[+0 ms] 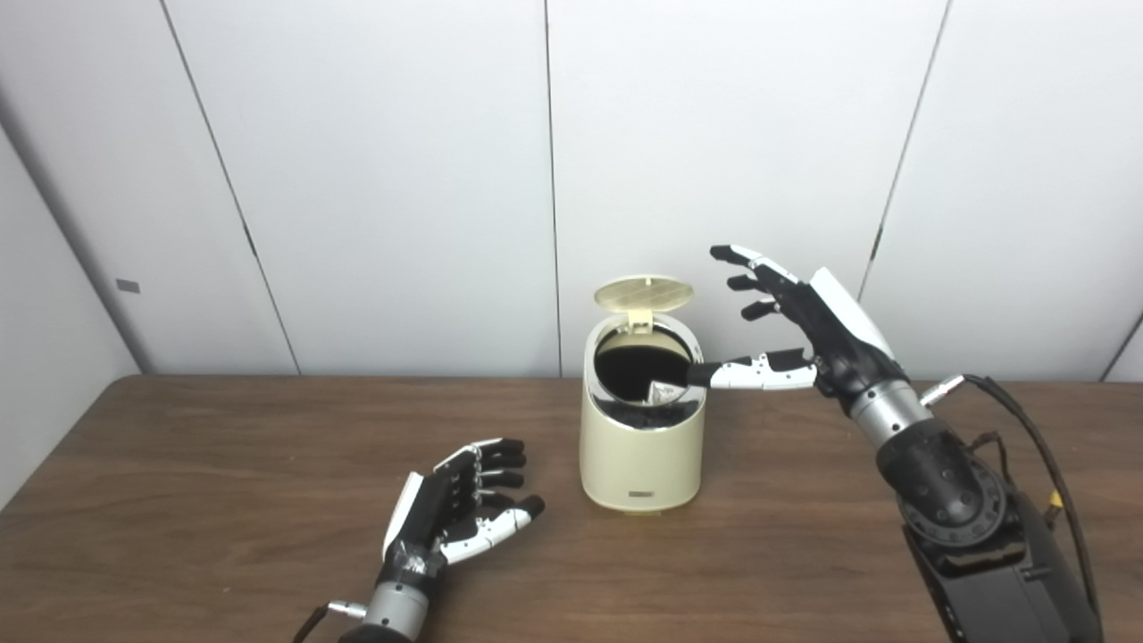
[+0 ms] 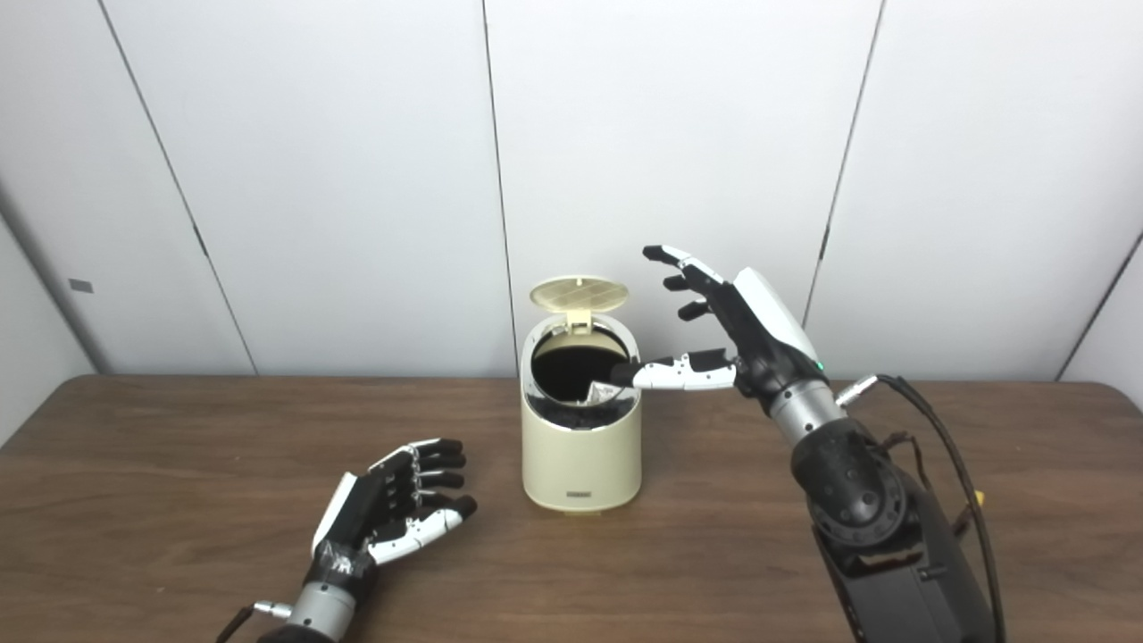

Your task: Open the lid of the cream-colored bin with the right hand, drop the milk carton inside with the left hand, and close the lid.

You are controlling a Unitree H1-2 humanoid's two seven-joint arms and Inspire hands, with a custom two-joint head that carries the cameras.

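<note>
The cream-colored bin stands mid-table with its round lid tipped up at the back, so the dark inside shows. A corner of the milk carton peeks out inside the opening. My right hand hovers just right of the bin's rim, open, fingers spread upward and thumb pointing left over the rim. My left hand rests low over the table to the bin's front left, open and holding nothing.
The brown wooden table runs the full width of the view. White wall panels stand close behind the bin. A black cable loops beside my right forearm.
</note>
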